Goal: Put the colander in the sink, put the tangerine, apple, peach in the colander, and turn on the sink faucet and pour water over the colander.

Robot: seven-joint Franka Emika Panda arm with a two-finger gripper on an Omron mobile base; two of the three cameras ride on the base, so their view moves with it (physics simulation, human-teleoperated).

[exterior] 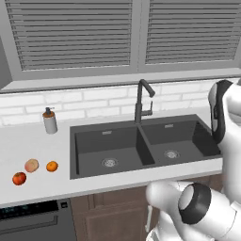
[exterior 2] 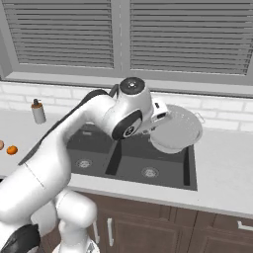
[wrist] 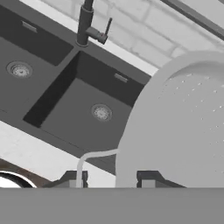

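The colander point(exterior 2: 177, 131) hangs in the air above the right-hand basin of the sink point(exterior 2: 168, 173), tipped so that its perforated bowl faces outward, clear of the counter point(exterior 2: 222, 168). The gripper point(exterior 2: 159, 114) is pinched on its rim: in the hand view the two finger tips point(wrist: 148, 178) sit wide apart at the bottom, with the colander's wall point(wrist: 183, 127) rising between them and one thin side handle point(wrist: 89, 158) curving off to the left. In that same view the right basin's steel drain point(wrist: 101, 112) lies below the bowl, and the sink faucet point(wrist: 87, 24) stands at the back on the divider, its small lever pointing to the side.

In the left base view the sink point(exterior: 117, 141) has both basins dark, and the faucet point(exterior: 142, 100) rises behind it (the grey soap dispenser point(exterior: 50, 121) stands well to its left on the counter point(exterior: 28, 141)). The three fruits lie together near the counter's front left: the apple point(exterior: 19, 178) nearest the edge, the peach point(exterior: 31, 165) just beside it, and the tangerine point(exterior: 52, 165) a little to the right. All three are well apart from the sink
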